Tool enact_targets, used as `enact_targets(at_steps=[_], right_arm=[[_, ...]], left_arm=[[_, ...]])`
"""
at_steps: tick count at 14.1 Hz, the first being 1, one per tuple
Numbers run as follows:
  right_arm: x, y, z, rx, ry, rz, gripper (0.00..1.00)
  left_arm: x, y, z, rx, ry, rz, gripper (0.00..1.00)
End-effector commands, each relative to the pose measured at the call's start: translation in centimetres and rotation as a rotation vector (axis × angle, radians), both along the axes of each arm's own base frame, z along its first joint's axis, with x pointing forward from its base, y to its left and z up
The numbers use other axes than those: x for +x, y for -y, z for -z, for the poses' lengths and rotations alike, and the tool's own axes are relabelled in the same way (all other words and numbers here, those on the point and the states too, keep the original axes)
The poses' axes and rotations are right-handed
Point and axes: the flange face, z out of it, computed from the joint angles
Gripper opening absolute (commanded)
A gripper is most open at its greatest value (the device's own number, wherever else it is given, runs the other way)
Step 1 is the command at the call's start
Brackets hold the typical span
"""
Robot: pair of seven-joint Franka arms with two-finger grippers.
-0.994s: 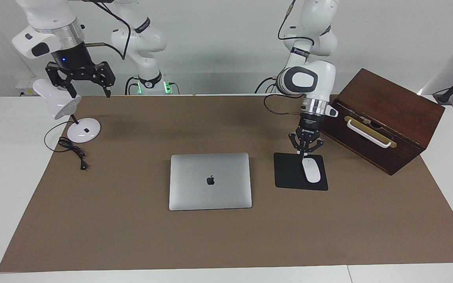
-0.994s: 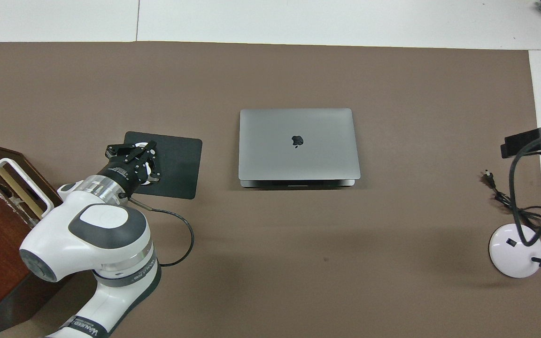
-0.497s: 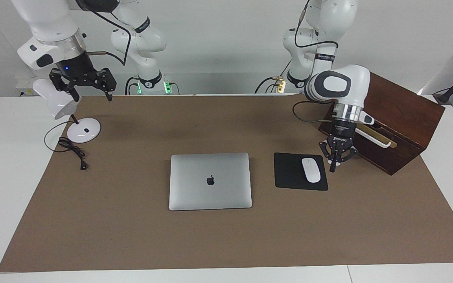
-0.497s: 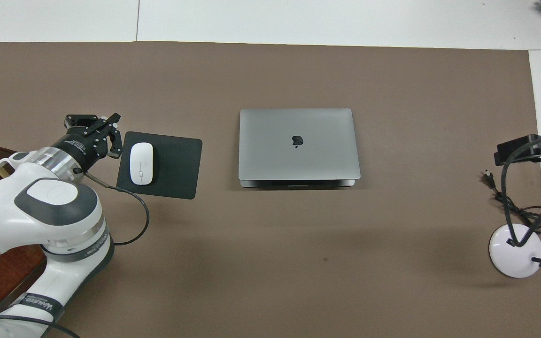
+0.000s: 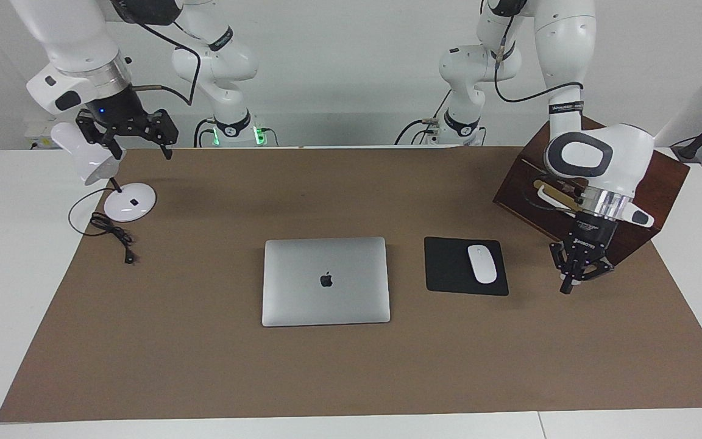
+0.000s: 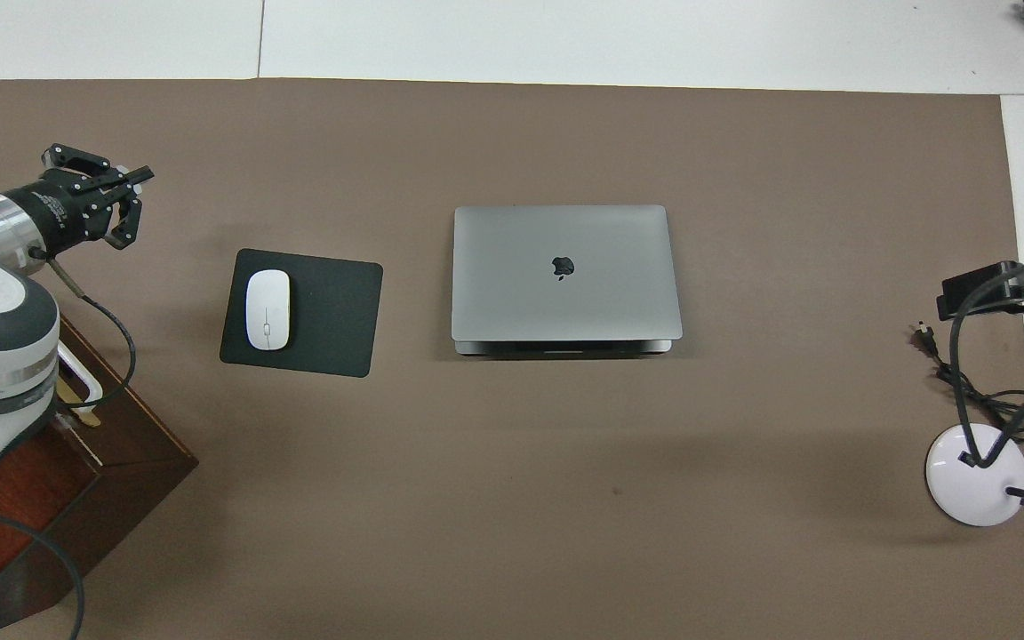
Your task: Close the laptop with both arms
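Brown matting covers the bench (image 5: pixel 205 378); the laptop (image 5: pixel 325 281) lies at its centre, lid down. Left hand (image 5: pixel 573 281), clenched and empty, hangs between mouse pad (image 5: pixel 448 268) and wooden box (image 5: pixel 649 164). Right hand (image 5: pixel 125 131), released, hangs over the lamp (image 5: pixel 92 160). Closing appears complete; next move calls for parking both arms

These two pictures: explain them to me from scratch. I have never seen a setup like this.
Two white robot arms work at a table covered by a brown mat. One picture faces the robots; the other looks down from above their end. On the mat lie a closed laptop, a black mouse pad carrying a white mouse, a wooden box and a desk lamp. The left gripper hangs shut over the mat beside the box, holding nothing. The right gripper is open and empty above the lamp.
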Motion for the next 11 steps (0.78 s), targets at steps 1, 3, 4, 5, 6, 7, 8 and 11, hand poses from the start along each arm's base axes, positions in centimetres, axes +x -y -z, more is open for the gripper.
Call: enact_targets(at_steps=[1, 3, 4, 5, 6, 7, 8, 11], right_arm=[[-0.8, -0.3, -0.1, 0.033, 0.008, 0.004, 1.00], [-0.6, -0.9, -0.3, 0.102, 0.017, 0.036, 1.00], [-0.5, -0.9, -0.2, 0.111, 0.021, 0.074, 1.00], [-0.5, -0.9, -0.2, 0.109, 0.021, 0.079, 1.00], [-0.5, -0.9, -0.2, 0.106, 0.021, 0.076, 1.00], [-0.6, -0.9, -0.3, 0.106, 0.023, 0.076, 1.00], [-0.6, -0.8, -0.3, 0.105, 0.023, 0.075, 1.00], [-0.5, -0.7, -0.3, 0.095, 0.026, 0.042, 1.00]], left_arm=[[1.7, -2.2, -1.1, 0.074, -0.042, 0.126, 0.00], [2.0, -3.0, -2.1, 0.140, -0.097, 0.231, 0.00], [2.4, -3.0, -2.8, 0.161, -0.124, 0.280, 0.00], [2.8, -3.7, -3.5, 0.182, -0.144, 0.311, 0.00], [3.0, -3.7, -4.3, 0.206, -0.165, 0.348, 0.00], [3.2, -3.4, -4.8, 0.243, -0.191, 0.393, 0.00], [3.5, -3.3, -5.3, 0.281, -0.220, 0.435, 0.00], [3.1, -3.5, -6.8, 0.411, -0.285, 0.520, 0.00]])
